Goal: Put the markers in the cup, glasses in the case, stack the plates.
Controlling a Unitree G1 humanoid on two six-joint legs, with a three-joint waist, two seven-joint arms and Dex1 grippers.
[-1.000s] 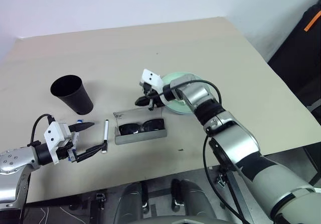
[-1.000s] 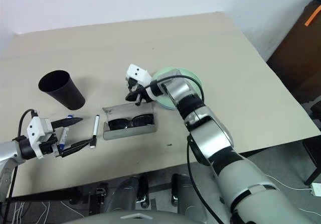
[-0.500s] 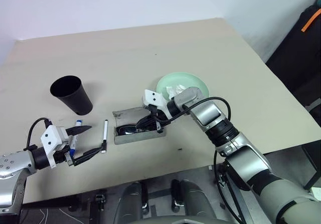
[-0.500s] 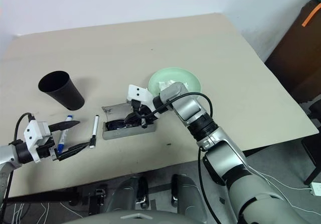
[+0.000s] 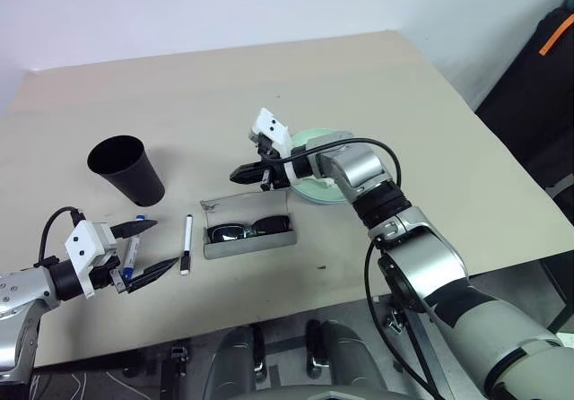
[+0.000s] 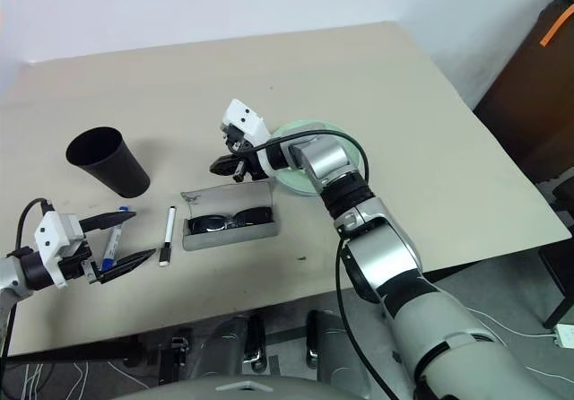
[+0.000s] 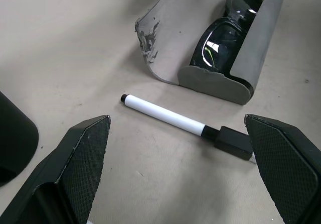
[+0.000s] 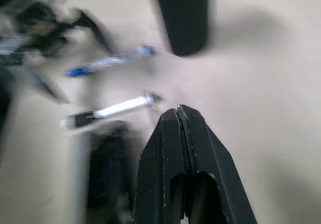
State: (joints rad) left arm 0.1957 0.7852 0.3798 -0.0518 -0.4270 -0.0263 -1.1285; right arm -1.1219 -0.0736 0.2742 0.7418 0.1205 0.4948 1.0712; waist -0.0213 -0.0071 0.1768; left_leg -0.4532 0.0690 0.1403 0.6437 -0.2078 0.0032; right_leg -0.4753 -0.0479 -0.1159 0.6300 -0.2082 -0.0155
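Observation:
The black cup (image 5: 126, 169) stands upright at the left. Next to it lie the blue-capped marker (image 5: 134, 239) and the black-capped marker (image 5: 186, 243), side by side. My left gripper (image 5: 169, 241) hovers open just in front of them, its fingers (image 7: 85, 153) spread either side of the blue-capped marker. The grey-green case (image 5: 249, 239) lies open with the glasses (image 5: 247, 230) inside. My right gripper (image 5: 235, 177) is shut and empty, raised above the table just behind the case. The right arm covers part of the mint plate (image 5: 316, 192).
The tan table (image 5: 377, 95) stretches bare behind the cup and the plate. Its front edge (image 5: 269, 315) runs close below the left gripper. A dark object with an orange stripe (image 5: 547, 68) stands off the table at the right.
The right gripper dipped down onto the glasses in the case half a second ago and has lifted back up behind it, still shut. The left gripper has held still and open.

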